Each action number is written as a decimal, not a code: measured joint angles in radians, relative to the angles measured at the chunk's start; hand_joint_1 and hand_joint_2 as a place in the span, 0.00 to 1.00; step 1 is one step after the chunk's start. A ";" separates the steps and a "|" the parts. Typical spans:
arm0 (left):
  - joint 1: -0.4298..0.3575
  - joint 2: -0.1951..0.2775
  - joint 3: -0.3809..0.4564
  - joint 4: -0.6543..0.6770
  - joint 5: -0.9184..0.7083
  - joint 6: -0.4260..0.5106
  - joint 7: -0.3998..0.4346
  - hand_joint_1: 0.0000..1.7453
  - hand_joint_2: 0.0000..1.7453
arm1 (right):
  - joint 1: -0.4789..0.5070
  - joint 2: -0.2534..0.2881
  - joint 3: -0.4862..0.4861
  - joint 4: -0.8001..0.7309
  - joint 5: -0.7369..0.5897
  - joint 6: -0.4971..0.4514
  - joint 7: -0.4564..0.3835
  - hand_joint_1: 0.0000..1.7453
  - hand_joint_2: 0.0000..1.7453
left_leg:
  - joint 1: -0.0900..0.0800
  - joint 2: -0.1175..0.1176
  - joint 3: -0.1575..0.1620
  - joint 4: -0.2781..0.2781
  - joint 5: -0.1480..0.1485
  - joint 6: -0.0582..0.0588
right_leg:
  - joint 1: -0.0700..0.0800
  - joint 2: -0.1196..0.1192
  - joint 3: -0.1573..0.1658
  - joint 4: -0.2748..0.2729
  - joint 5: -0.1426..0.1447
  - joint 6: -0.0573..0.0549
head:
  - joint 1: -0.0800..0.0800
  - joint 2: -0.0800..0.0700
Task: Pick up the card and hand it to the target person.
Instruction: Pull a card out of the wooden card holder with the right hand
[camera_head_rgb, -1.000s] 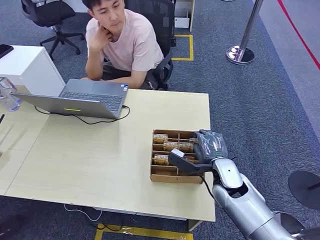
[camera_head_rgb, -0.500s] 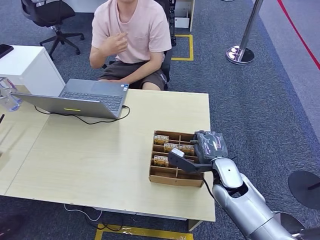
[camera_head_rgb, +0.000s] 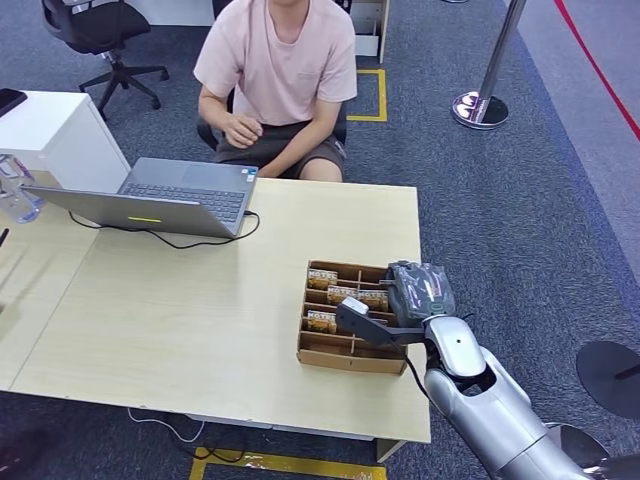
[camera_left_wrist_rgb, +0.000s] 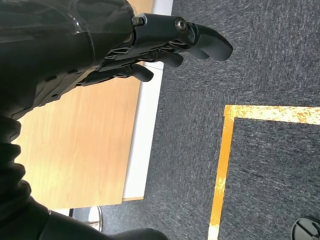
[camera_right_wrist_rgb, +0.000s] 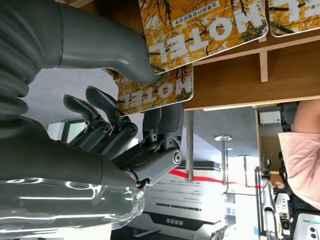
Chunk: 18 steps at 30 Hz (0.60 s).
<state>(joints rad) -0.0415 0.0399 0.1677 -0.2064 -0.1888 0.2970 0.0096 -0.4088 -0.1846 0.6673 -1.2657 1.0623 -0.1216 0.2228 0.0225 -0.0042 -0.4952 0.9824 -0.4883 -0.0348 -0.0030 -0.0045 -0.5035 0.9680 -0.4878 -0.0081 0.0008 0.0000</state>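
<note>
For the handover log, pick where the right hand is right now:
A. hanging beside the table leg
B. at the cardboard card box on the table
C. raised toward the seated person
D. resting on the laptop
B: the right hand is at the card box, its thumb over the compartments.

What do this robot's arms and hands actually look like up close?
The right arm is glossy silver with rounded segments and a thin black cable at the wrist. The right hand is dark grey, with a ribbed cover, thick grey thumb and darker fingers. The left hand looks black.
</note>
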 joint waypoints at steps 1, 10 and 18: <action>0.000 0.000 0.000 0.000 0.000 0.001 0.001 0.00 1.00 | 0.000 0.000 0.000 0.000 0.000 -0.003 -0.002 0.94 1.00 | 0.000 0.000 0.000 0.000 0.000 0.000 | 0.000 0.000 0.000 0.000 0.000 0.000 | 0.000 0.000; 0.003 -0.001 0.009 0.000 -0.001 -0.006 0.009 0.00 1.00 | 0.009 -0.008 -0.041 -0.108 -0.046 -0.074 -0.047 0.94 1.00 | 0.000 0.000 -0.001 0.001 0.001 0.001 | 0.000 0.000 -0.001 0.000 0.001 0.000 | 0.000 0.000; 0.006 -0.005 0.025 0.000 -0.005 -0.006 0.000 0.00 1.00 | 0.035 -0.022 -0.130 -0.301 -0.082 -0.174 -0.122 0.94 1.00 | 0.000 0.000 -0.003 0.002 0.001 0.001 | 0.000 0.000 -0.002 0.000 0.001 0.001 | 0.000 0.000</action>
<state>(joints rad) -0.0351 0.0347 0.1924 -0.2064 -0.1934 0.2906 0.0096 -0.3736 -0.2066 0.5376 -1.5672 0.9798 -0.2952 0.1006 0.0224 -0.0041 -0.4985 0.9843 -0.4876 -0.0337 -0.0031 -0.0044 -0.5060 0.9680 -0.4865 -0.0068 0.0007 0.0000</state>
